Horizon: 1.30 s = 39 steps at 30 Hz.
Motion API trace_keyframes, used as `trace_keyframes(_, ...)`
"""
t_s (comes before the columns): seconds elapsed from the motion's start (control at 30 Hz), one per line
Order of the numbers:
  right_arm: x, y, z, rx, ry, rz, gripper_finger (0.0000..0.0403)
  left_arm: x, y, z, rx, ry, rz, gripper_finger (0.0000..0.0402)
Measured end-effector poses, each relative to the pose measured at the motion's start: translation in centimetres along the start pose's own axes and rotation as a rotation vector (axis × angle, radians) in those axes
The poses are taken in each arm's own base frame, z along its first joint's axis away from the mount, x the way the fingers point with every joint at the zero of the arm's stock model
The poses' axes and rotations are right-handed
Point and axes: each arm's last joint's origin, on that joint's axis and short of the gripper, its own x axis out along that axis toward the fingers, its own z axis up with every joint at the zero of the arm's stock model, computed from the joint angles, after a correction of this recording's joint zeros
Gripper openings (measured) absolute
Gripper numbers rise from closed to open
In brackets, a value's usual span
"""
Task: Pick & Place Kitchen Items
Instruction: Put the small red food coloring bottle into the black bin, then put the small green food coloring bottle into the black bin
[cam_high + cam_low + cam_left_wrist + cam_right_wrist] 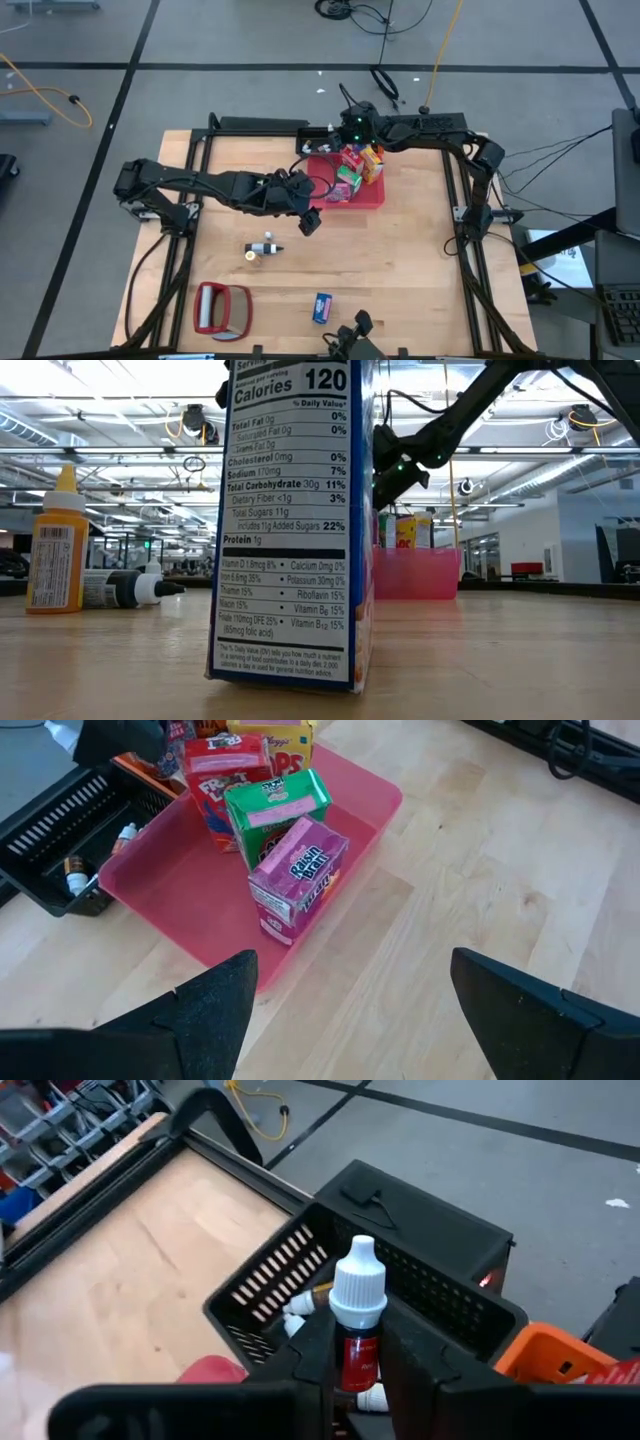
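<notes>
My right gripper [358, 1372] is shut on a tiny bottle [358, 1315] with a white cap and a red body. It hangs over a black slatted basket [420, 1270] at the table's far edge. More tiny bottles [297, 1306] lie inside the basket. Beside the basket stands a pink-red tray [180, 890] holding red [226, 772], green [275, 808], purple [297, 875] and yellow [272, 734] cartons, some of them leaning. My left gripper [345, 1010] hovers open just on the tray's near side [310, 221], with nothing between its fingers. My right gripper pinches the tiny bottle's red body [357, 1352] between its two fingers, just under the white cap. The fingers reach in from the table's right, slanting slightly down. The bottle stands upright with its cap [359, 1280] above the fingers, lifted clear over the basket.
Two small bottles [262, 248] sit mid-table, one of them yellow and upright [58, 540], the other lying on its side [120, 588]. A blue carton [322, 307] stands near the front edge. Left of it lies a red-framed silvery flat object [222, 310]. Bare wood lies right of the tray.
</notes>
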Motion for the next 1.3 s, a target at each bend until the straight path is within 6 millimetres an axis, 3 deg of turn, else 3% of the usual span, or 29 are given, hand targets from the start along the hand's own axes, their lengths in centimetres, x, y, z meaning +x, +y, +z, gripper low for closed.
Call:
trace_keyframes(0.07, 0.2, -0.2, -0.2, 0.003, 0.004, -0.005, 0.0056, 0.0, -0.1, 0.0, 0.004, 0.000, -0.001, 0.0335)
trace_keyframes(0.27, 0.1, -0.4, 0.2, 0.000, -0.036, -0.042, 0.0143, -0.1, -0.1, -0.1, 0.008, 0.001, -0.003, 0.0335)
trace_keyframes(0.4, 0.1, -0.5, 0.6, 0.003, -0.070, -0.034, 0.0165, -0.1, -0.1, -0.1, 0.008, 0.001, -0.003, 0.0335)
trace_keyframes(0.8, 0.0, 0.1, 0.6, 0.042, -0.068, 0.025, 0.0159, -0.1, 0.6, -1.1, 0.072, 0.103, 0.062, 0.0335)
trace_keyframes(0.97, 0.0, 0.6, 0.5, 0.068, -0.034, 0.111, 0.0158, -0.4, 1.1, -2.2, 0.121, 0.240, 0.075, 0.0335)
trace_keyframes(1.3, -0.3, 3.8, 0.1, 0.054, -0.008, 0.287, 0.0155, -1.1, 1.9, -3.8, 0.154, 0.495, 0.042, 0.0335)
